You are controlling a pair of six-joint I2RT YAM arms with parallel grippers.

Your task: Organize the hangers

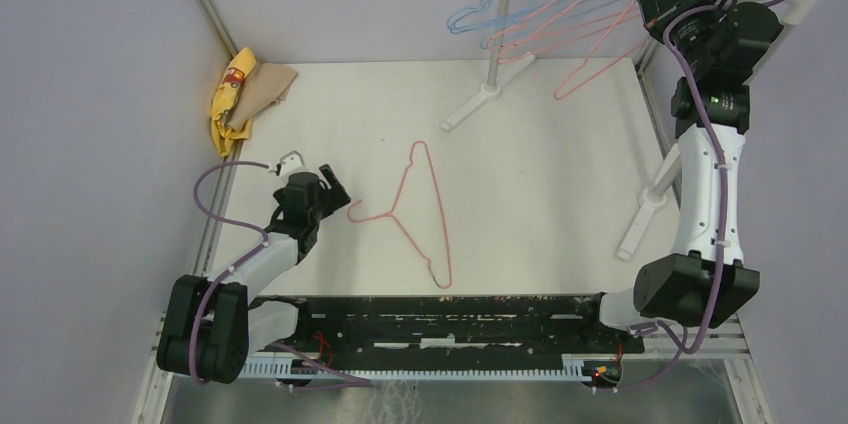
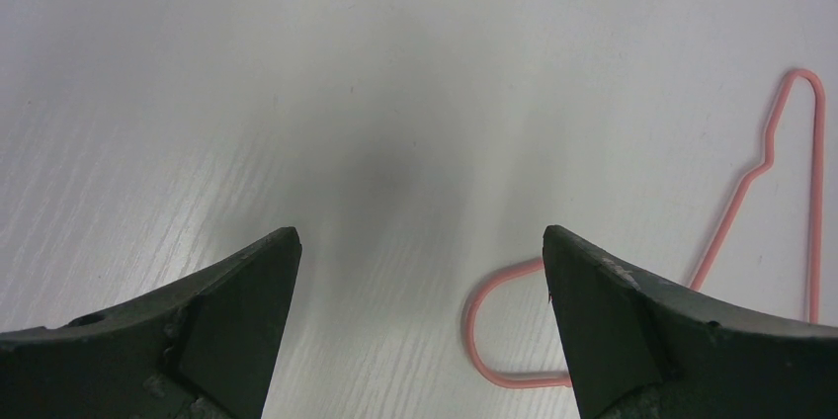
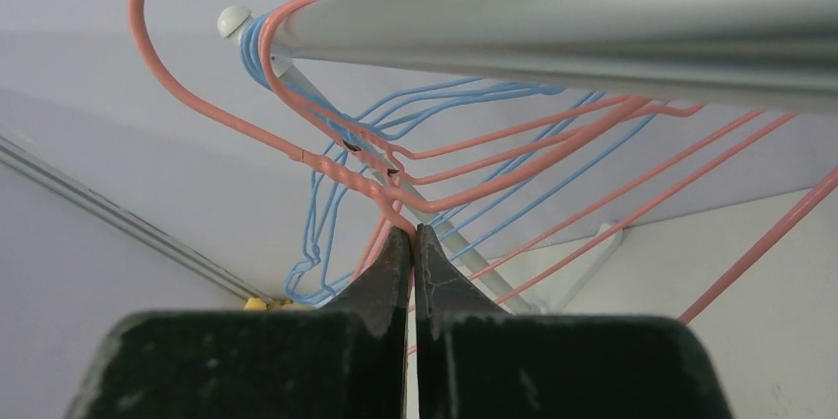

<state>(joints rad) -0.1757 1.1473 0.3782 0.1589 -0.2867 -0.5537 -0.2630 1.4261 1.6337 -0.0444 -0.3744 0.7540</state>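
One loose hanger, pink, lies flat on the table, its hook just beside the left gripper, whose fingers gape wide, holding nothing. On the rail hang blue hangers and pink hangers, too tangled to count. The right gripper pinches tight the twisted neck of another hanger, pink, just under the rail

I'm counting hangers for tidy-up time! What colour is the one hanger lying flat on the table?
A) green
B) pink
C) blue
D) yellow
B: the one hanger lying flat on the table is thin pink wire.
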